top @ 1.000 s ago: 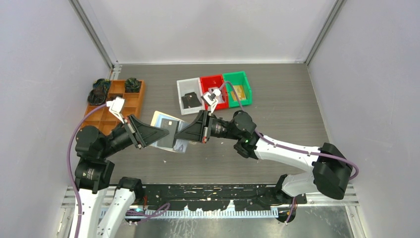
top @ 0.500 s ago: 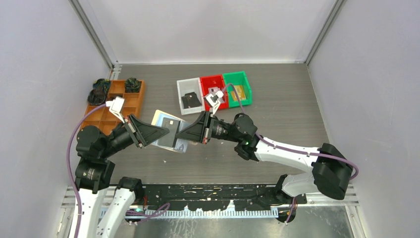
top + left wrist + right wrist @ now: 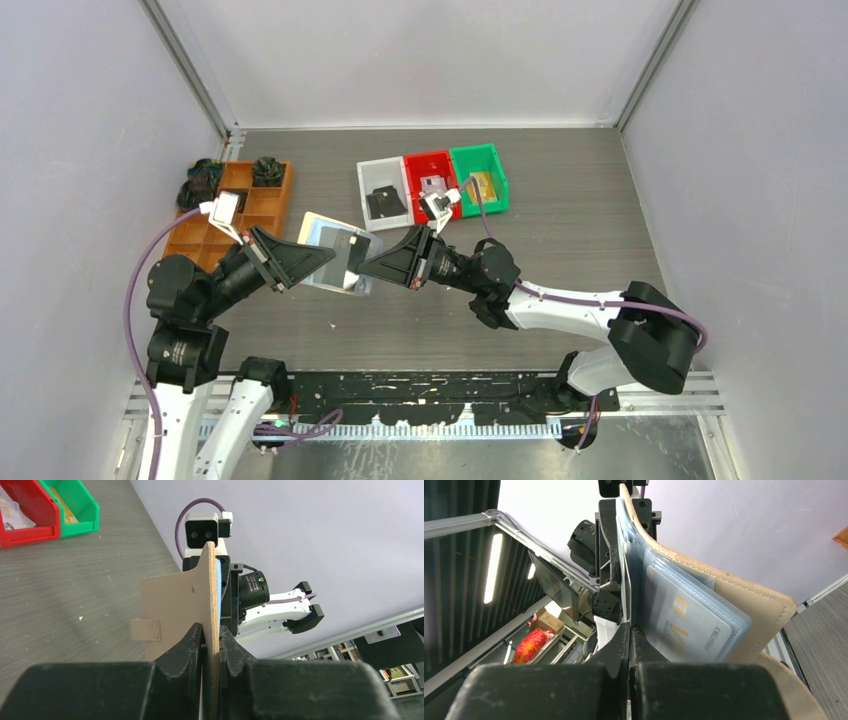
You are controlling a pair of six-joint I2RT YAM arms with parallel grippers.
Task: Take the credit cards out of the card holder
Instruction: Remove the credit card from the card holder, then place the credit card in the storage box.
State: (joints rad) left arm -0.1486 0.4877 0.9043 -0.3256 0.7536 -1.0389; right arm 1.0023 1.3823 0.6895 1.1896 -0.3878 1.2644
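The tan card holder [image 3: 312, 228] hangs open above the table between my two grippers. In the left wrist view the card holder [image 3: 175, 600] shows edge-on with its snap tab [image 3: 146, 629] at the left, and my left gripper [image 3: 211, 639] is shut on its tan cover. My left gripper [image 3: 328, 262] comes in from the left in the top view, and my right gripper [image 3: 360, 268] from the right. My right gripper [image 3: 630, 630] is shut on a thin clear inner sleeve [image 3: 624, 570]. A pale credit card [image 3: 684, 625] with printed marks sits in the sleeve beside it, backed by the tan cover [image 3: 754, 605].
An orange wooden compartment tray [image 3: 255, 205] with dark items [image 3: 200, 185] stands at the back left. Behind the holder sit a grey bin [image 3: 373, 172] holding a black item [image 3: 385, 203], a red bin [image 3: 428, 163] and a green bin [image 3: 482, 160].
Both grippers have carried the card holder a little toward the back left. The left jaws have closed tighter on its cover.
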